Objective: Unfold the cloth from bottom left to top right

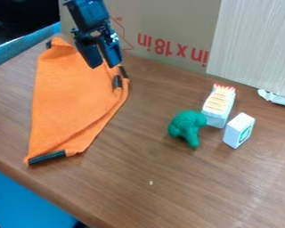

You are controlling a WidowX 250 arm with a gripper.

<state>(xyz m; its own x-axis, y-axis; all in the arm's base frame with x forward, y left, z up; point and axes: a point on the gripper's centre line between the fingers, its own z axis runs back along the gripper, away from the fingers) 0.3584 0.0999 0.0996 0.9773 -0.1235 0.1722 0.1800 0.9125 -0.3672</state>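
The black gripper (104, 63) hangs from the upper left over the upper part of the orange cloth (71, 98), its two fingers apart with nothing between them. Folded over itself, the cloth lies on the left of the table, with a layered edge running down its right side. One black corner piece (46, 157) is at its bottom left, and another shows at the top left. Two more dark pieces lie close together at the cloth's right edge, just below and right of the gripper. Part of the upper cloth is hidden behind the gripper.
On the brown table (151, 164), a green broccoli-like toy (188, 128), a white block with an orange-striped top (218, 105) and a small white box (239, 130) stand right of centre. A cardboard panel (168, 26) borders the back.
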